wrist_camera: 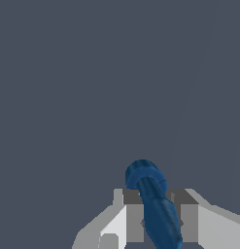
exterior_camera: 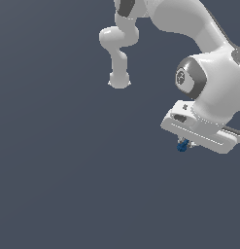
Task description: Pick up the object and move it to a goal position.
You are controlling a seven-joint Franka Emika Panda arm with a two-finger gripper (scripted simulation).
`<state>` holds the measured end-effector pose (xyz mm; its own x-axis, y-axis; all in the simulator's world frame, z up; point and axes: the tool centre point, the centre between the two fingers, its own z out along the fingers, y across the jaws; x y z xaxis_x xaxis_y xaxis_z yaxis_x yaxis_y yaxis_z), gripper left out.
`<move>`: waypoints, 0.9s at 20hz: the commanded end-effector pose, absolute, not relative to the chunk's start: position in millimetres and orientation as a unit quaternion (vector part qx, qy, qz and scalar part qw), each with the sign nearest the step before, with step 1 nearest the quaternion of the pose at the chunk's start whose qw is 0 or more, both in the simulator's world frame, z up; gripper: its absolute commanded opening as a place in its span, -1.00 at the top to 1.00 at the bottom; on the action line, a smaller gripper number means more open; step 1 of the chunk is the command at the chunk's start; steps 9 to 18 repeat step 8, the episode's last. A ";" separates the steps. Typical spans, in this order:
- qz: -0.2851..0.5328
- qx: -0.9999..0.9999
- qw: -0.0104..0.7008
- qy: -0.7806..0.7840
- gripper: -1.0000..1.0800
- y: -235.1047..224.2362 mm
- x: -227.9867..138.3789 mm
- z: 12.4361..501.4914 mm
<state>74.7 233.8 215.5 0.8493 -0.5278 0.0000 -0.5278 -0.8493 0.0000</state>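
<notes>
The gripper (wrist_camera: pixel 155 219) is clamped on the dark blue object (wrist_camera: pixel 153 204) — both fingers (wrist_camera: pixel 133 214) press its sides. Right of the exterior view's centre, the object (exterior_camera: pixel 182 145) pokes out just beneath the white hand.

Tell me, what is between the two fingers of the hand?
The dark blue object lies between the fingers, which close on it from both sides. The wrist view shows this; the exterior view shows only a blue tip under the hand.

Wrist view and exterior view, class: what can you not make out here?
- Blue object: its far end is cut off by the wrist view's edge; tiny in the exterior view.
- Gripper: fingers hidden under the hand in the exterior view.
- Goal position: no marker shows in either view.
</notes>
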 end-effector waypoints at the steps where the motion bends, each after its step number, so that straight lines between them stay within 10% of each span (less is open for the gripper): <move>1: 0.000 -0.962 0.000 0.275 1.00 237.7 77.8 218.2; 18: 0.000 -0.962 0.000 0.275 1.00 241.4 80.9 220.3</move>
